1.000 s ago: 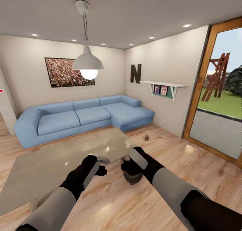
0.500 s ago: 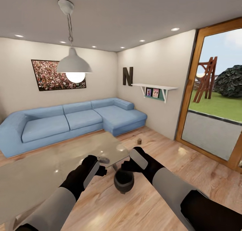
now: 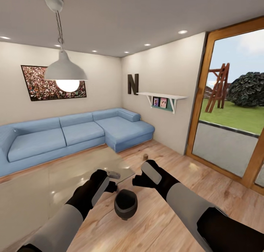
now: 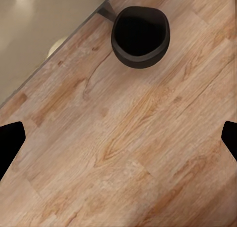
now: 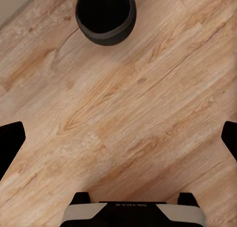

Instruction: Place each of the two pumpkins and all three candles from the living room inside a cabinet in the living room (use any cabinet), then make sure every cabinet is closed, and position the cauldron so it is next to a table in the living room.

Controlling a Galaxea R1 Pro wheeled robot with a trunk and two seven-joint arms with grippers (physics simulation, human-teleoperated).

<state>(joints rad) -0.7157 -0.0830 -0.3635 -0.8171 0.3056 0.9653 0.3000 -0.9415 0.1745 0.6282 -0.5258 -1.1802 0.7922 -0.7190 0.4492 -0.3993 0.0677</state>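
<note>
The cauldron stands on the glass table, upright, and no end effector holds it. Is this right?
Not quite. The cauldron stands upright on the wood floor, beside the glass table, not on it; the left wrist view shows this. No end effector holds it.

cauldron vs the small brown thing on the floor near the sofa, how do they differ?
Look: the cauldron is dark grey-black with an open mouth; the small brown object is a plain stub, too small to identify.
Size: the cauldron looks much bigger.
Place: the cauldron sits by the glass table corner, between the two arms; the brown object lies farther off, toward the sofa.
Shared: both rest on the wood floor.
</note>
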